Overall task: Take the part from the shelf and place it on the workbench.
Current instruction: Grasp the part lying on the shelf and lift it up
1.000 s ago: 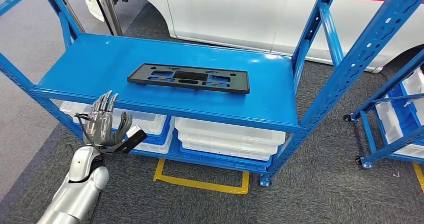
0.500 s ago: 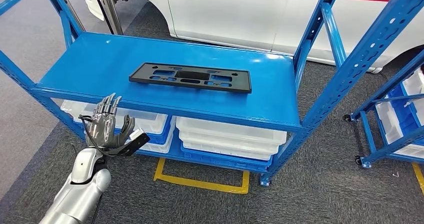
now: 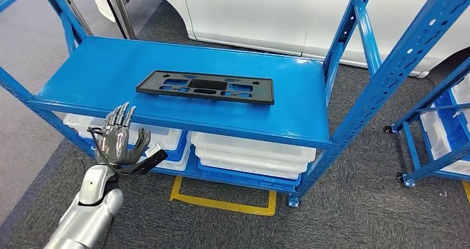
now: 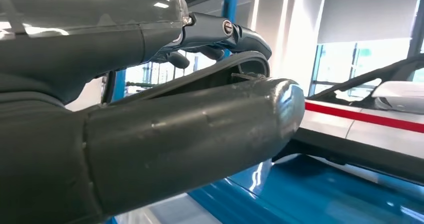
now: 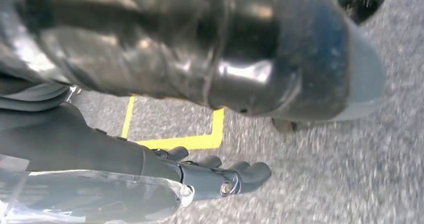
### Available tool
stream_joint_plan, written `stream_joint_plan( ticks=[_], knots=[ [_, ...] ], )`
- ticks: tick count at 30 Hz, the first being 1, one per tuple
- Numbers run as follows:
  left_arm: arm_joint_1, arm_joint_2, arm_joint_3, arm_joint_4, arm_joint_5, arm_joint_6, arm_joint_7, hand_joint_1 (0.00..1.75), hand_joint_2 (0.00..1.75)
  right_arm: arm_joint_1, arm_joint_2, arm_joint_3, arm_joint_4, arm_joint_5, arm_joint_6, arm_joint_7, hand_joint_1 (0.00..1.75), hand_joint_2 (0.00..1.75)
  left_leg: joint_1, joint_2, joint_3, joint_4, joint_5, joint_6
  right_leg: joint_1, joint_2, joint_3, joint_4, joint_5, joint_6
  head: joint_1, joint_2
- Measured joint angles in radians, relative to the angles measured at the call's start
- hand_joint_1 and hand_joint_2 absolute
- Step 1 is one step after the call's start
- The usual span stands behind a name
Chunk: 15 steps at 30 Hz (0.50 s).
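On shelf [image 3: 83, 74]: black part [image 3: 205, 87] untouched; left hand [image 3: 118, 140] spread, empty; right hand [image 5: 220, 176] blurred, empty.

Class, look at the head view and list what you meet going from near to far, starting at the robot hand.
Robot hand → blue shelf → black part → white car.

Bright, even indoor light in the head view, sharp throughout, with a soft sheen on the blue shelf [image 3: 111, 71] and faint shadows beneath it. The left wrist view glares — daylit windows [image 4: 345, 59] blow out white. The right wrist view is dimmer and motion-blurred — floor [image 5: 320, 174] smeared, near surfaces unfocused.
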Motion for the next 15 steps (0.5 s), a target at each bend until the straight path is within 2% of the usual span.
stream_joint_plan(
  ticks=[2,4,5,6,7,9,10,11,12,15],
  knots=[
    [-0.001,0.003,-0.001,-0.005,0.000,0.002,0.000,0.00,0.00,0.001,0.000,0.000,0.000,0.000,0.001,0.000,0.00,0.00,0.003,0.012,-0.028,0.059,-0.030,-0.011,-0.004,-0.004,0.011,-0.009,-0.002,-0.011,0.000,0.000],
    [-0.002,0.006,-0.001,-0.008,0.000,0.003,0.001,0.00,0.00,0.001,0.000,0.000,0.000,0.000,0.003,0.000,0.00,0.00,0.007,0.020,-0.098,0.185,-0.076,-0.021,-0.004,-0.008,0.019,-0.011,-0.009,-0.019,-0.001,0.000],
    [0.000,0.007,-0.002,-0.008,0.000,0.003,0.002,0.00,0.00,0.001,0.000,0.000,0.000,0.000,0.003,0.000,0.00,0.00,0.009,0.021,-0.135,0.244,-0.088,-0.025,-0.004,-0.009,0.023,-0.010,-0.013,-0.020,-0.001,0.000],
    [0.002,0.008,-0.002,-0.008,0.000,0.003,0.002,0.00,0.00,0.001,0.000,0.000,0.000,0.000,0.004,0.000,0.00,0.00,0.011,0.022,-0.160,0.274,-0.082,-0.028,-0.005,-0.009,0.027,-0.009,-0.017,-0.019,-0.001,0.000],
    [0.004,0.008,-0.002,-0.008,0.000,0.003,0.003,0.00,0.00,0.001,0.000,0.000,0.000,0.000,0.004,0.000,0.00,0.00,0.014,0.024,-0.167,0.267,-0.057,-0.030,-0.006,-0.010,0.033,-0.007,-0.022,-0.017,-0.001,0.000],
    [0.005,0.009,-0.002,-0.008,0.002,0.003,0.003,0.00,0.00,0.001,0.000,0.000,0.000,0.002,0.004,0.000,0.00,0.00,0.018,0.031,-0.133,0.157,0.028,-0.034,-0.009,-0.010,0.046,-0.004,-0.034,-0.009,-0.001,0.000],
    [0.004,0.010,-0.002,-0.008,0.002,0.003,0.003,0.00,0.00,0.001,0.000,0.000,0.000,0.003,0.003,0.000,0.00,0.00,0.017,0.035,-0.110,0.098,0.056,-0.034,-0.008,-0.011,0.050,-0.001,-0.040,-0.003,-0.001,0.000],
    [0.004,0.010,-0.002,-0.009,0.003,0.004,0.003,0.00,0.00,0.001,0.000,0.000,0.000,0.005,0.002,-0.001,0.00,0.00,0.016,0.039,-0.093,0.055,0.069,-0.029,-0.006,-0.011,0.051,0.002,-0.045,0.003,-0.001,0.000],
    [0.004,0.011,-0.002,-0.010,0.003,0.004,0.002,0.00,0.00,0.001,-0.001,0.000,0.000,0.007,0.001,-0.001,0.00,0.00,0.014,0.040,-0.086,0.035,0.067,-0.023,-0.003,-0.011,0.049,0.002,-0.047,0.009,-0.001,0.000],
    [0.007,0.012,-0.003,-0.015,0.002,0.004,0.001,0.00,0.00,-0.001,-0.001,0.001,0.000,0.012,-0.004,-0.001,0.00,0.00,0.013,0.033,-0.083,0.026,0.058,0.003,-0.002,-0.015,0.050,0.003,-0.052,0.023,0.000,0.000]
  ],
)
